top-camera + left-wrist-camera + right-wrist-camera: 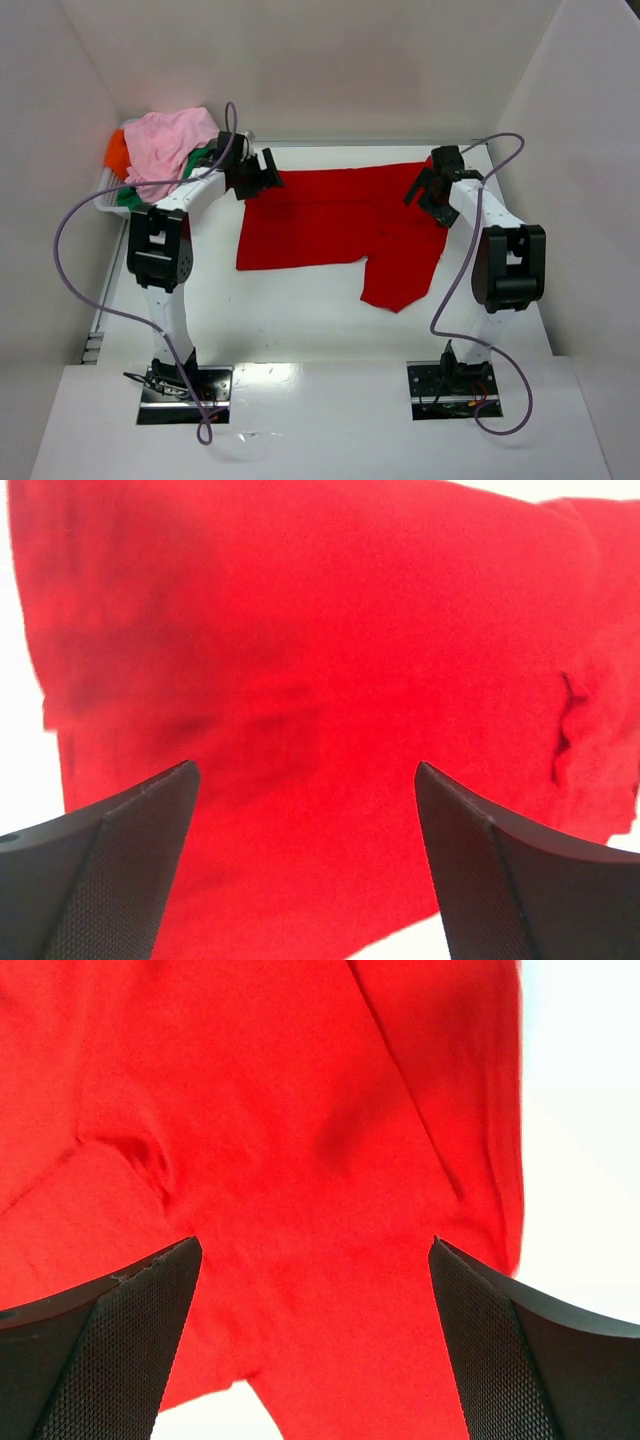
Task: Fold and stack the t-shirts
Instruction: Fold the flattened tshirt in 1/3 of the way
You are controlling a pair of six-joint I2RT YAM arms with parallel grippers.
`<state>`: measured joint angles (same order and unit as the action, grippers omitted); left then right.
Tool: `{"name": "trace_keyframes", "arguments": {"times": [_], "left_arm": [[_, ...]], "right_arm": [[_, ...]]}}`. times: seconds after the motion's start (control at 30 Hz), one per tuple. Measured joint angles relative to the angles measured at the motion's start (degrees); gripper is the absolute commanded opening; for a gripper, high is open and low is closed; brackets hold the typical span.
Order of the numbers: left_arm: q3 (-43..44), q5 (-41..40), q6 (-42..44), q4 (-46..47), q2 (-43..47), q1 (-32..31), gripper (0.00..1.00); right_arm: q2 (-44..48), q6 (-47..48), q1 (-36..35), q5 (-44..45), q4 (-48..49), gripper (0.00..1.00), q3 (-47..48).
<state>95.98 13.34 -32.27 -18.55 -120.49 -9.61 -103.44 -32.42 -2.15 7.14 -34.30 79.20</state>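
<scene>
Since the red t-shirt (330,220) lies flat on the surface (300,320), long axis L-R w/ 1 sleeve flopped toward the bases, each arm is nearest its own far corner: left gripper (257,175) far-left, right gripper (424,188) far-right, both spread wide, holding nothing. Can't tell if tips touch cloth. Farther left, the pink shirt (165,140) hides most of the green (200,158) & orange (117,152).

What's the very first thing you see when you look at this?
The big red t-shirt, spread out in the middle of the white table. The left fingers and right fingers hang open at its far corners. A pink t-shirt, green t-shirt and orange t-shirt sit heaped in the far left corner.
</scene>
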Motion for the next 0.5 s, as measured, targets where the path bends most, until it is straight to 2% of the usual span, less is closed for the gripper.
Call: {"name": "trace_keyframes", "arguments": {"times": [0.2,0.5], "left_arm": [[-7.98,-1.31,0.44,-0.07,10.01,0.0,0.99],[-13.53,-1.6,0.42,-0.87,12.66,0.0,0.99]], "right_arm": [[6.56,-8.07,0.0,-1.18,-2.99,1.0,-8.46],[16.0,-15.89,0.0,-2.62,-5.44,1.0,-16.65]]}}
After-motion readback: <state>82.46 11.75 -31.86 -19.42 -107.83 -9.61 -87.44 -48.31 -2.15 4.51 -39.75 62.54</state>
